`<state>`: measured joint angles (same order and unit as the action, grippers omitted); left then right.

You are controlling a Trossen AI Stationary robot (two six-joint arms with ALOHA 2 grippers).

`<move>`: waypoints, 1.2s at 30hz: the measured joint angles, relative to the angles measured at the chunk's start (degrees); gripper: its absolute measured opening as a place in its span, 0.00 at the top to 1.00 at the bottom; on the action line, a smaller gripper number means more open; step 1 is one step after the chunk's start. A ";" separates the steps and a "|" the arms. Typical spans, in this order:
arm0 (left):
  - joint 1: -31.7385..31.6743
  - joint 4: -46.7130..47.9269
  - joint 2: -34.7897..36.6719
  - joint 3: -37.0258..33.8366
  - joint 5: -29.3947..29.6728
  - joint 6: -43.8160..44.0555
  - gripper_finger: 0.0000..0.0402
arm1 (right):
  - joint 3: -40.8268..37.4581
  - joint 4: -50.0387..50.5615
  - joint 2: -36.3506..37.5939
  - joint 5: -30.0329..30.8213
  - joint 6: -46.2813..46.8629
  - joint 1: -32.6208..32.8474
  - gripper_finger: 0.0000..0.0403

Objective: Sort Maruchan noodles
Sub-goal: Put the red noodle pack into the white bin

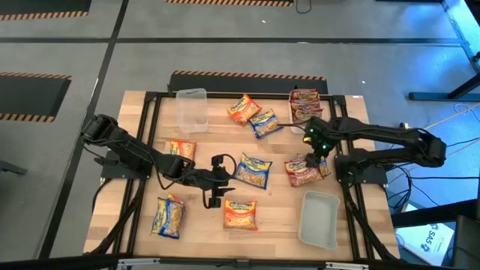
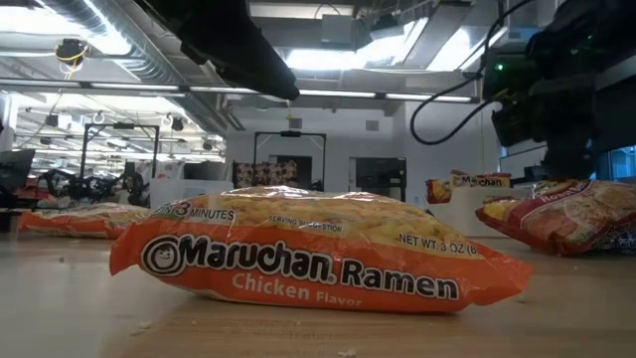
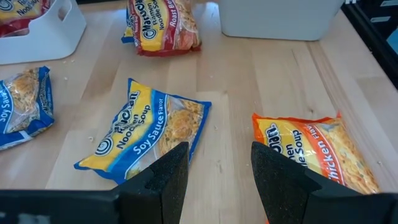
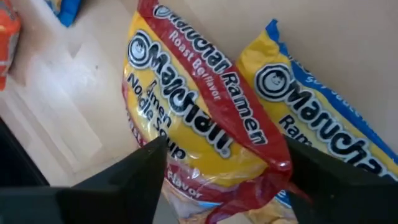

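Your right gripper (image 4: 221,171) is spread wide over the red packet (image 1: 303,171), which lies on a blue packet (image 4: 317,118), gripping nothing. Your left gripper (image 3: 217,171), half open and empty, hangs between the soy packet (image 3: 149,130) and orange packet (image 3: 317,149).

A red roast beef packet (image 4: 205,137) is covering much of a blue-and-yellow packet (image 4: 311,124), while the frame edge is cropping an orange chicken packet (image 3: 323,152).

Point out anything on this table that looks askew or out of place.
The red roast beef packet lies askew on top of a blue-and-yellow packet beneath the right gripper, overlapping rather than lying flat. The other packets are scattered singly.
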<state>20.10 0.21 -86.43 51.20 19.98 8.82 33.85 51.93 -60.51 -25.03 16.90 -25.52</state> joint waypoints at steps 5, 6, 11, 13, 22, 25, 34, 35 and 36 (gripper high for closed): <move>0.00 -0.07 0.02 0.00 0.42 0.00 0.58 | 0.00 -1.08 -1.49 -0.09 -1.73 0.00 0.49; 0.00 -0.07 0.02 0.00 0.42 0.00 0.58 | 0.00 -1.52 -1.55 -0.10 -1.74 0.00 0.54; 0.00 -0.07 0.02 0.00 0.45 0.00 0.58 | 0.02 -3.06 -1.53 -0.50 -1.69 -0.02 0.77; 0.00 -0.07 0.02 0.00 0.45 0.00 0.58 | 0.02 -3.03 -1.53 -0.51 -1.85 0.00 0.85; -0.35 -0.09 0.02 0.02 0.53 0.00 0.58 | 1.22 -3.83 -1.53 0.37 -2.51 0.00 0.98; -0.39 -0.15 0.02 0.02 0.60 0.00 0.58 | 3.45 -3.74 -1.53 0.61 -3.88 0.00 1.00; -0.57 -0.32 0.02 0.02 6.28 -0.39 0.57 | 9.42 -6.78 -1.51 3.56 -5.70 0.07 1.00; -0.84 -0.48 0.02 0.02 6.03 -0.38 0.56 | 9.42 -7.64 -1.51 3.59 -6.11 0.07 1.00; -1.10 -0.81 0.02 0.02 5.96 -0.14 0.55 | 9.42 -8.27 -1.51 3.63 -6.55 0.07 1.00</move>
<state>18.99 -0.60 -86.41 51.22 25.94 8.68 43.27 43.66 -62.02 -21.40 10.36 -25.45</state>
